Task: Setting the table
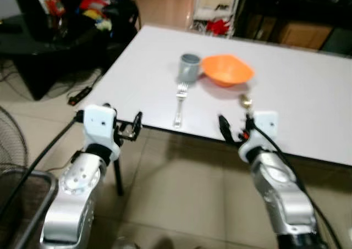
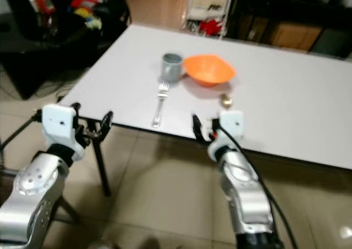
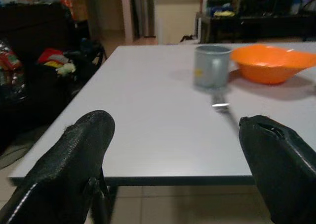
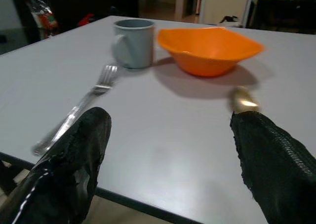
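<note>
On the white table (image 1: 308,100) an orange bowl (image 1: 226,68) sits beside a grey mug (image 1: 189,66). A silver fork (image 1: 180,103) lies in front of the mug, pointing toward it. A gold-tipped spoon (image 4: 242,99) lies in front of the bowl, its handle hidden behind my right wrist. My right gripper (image 1: 235,129) is open at the table's near edge, one finger (image 4: 266,159) just short of the spoon's bowl. My left gripper (image 1: 131,127) is open and empty at the near left corner, above the tabletop edge (image 3: 148,177).
Dark furniture with cluttered items (image 1: 60,29) stands to the left. A power strip (image 1: 77,98) and cables lie on the tiled floor, and a wire basket (image 1: 22,188) is at the lower left. The table leg (image 1: 117,177) stands beside my left arm. Dark cabinets (image 1: 308,23) line the back.
</note>
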{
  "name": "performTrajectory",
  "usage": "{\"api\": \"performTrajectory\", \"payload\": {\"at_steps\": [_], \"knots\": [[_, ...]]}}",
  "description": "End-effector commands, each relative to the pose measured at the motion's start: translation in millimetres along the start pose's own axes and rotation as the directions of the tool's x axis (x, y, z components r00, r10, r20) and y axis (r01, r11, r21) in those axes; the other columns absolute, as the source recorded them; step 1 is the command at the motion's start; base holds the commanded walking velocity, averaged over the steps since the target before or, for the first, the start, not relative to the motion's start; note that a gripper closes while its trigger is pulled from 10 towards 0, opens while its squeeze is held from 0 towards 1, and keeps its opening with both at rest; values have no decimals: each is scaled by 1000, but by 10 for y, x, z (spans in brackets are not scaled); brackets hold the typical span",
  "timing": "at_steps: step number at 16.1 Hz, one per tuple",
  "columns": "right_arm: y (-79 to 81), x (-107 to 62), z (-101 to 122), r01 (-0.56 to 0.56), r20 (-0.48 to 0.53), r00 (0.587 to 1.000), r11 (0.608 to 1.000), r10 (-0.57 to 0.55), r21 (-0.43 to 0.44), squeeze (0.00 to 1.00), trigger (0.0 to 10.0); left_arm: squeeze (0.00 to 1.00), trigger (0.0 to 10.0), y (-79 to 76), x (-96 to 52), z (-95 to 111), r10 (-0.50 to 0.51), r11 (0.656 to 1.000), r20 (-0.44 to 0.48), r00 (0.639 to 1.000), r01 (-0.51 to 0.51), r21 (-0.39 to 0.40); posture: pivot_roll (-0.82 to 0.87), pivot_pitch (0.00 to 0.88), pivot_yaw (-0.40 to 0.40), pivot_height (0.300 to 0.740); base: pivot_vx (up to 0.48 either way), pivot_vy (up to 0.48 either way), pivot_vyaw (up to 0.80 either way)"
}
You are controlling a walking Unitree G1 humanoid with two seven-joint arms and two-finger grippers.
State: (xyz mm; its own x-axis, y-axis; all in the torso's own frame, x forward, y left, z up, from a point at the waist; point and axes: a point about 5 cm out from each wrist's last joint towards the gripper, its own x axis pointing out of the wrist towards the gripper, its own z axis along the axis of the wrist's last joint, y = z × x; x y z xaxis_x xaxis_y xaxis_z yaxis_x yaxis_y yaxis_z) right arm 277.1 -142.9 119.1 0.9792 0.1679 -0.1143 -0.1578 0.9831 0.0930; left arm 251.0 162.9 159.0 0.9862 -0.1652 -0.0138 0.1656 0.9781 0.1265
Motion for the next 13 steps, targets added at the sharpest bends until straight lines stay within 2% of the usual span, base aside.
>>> {"api": "performTrajectory", "payload": {"at_steps": [1, 4, 5, 6, 9, 10, 13], "knots": [[79, 18, 84, -33, 19, 999, 999, 33, -4, 196, 10000, 0, 10000, 9, -2, 19, 17, 1000, 8, 1000, -17, 8, 87, 0, -61, 740, 0, -480, 0], [87, -34, 107, -49, 0, 999, 999, 49, -19, 180, 10000, 0, 10000, -18, 10, 9, 18, 1000, 10, 1000, -18, 3, 75, 0, -51, 740, 0, -480, 0], [71, -55, 68, -46, -30, 999, 999, 45, -29, 118, 10000, 0, 10000, -21, 17, 2, 19, 1000, 9, 1000, -19, 3, 70, 0, -45, 740, 0, -480, 0], [82, -75, 54, -60, -40, 997, 998, 60, -8, 0, 10000, 0, 10000, -23, 29, -3, 18, 1000, 7, 1000, -18, 3, 67, 0, -36, 740, 0, -480, 0], [99, -133, 7, -67, -58, 996, 996, 71, 65, 0, 10000, 0, 10000, -29, 45, -11, 9, 1000, 3, 1000, -9, 22, 73, 0, -27, 740, 0, -480, 0], [95, -159, 43, -65, -14, 998, 991, 67, 119, 0, 10000, 0, 10000, -24, 45, -11, 7, 1000, 2, 1000, -7, 27, 75, 0, -25, 740, 0, -480, 0], [9, -167, 65, 7, -23, 1000, 997, -5, 80, 0, 10000, 0, 10000, -10, 57, -17, 9, 1000, 2, 1000, -9, 29, 71, 0, -19, 740, 0, -480, 0]]}}
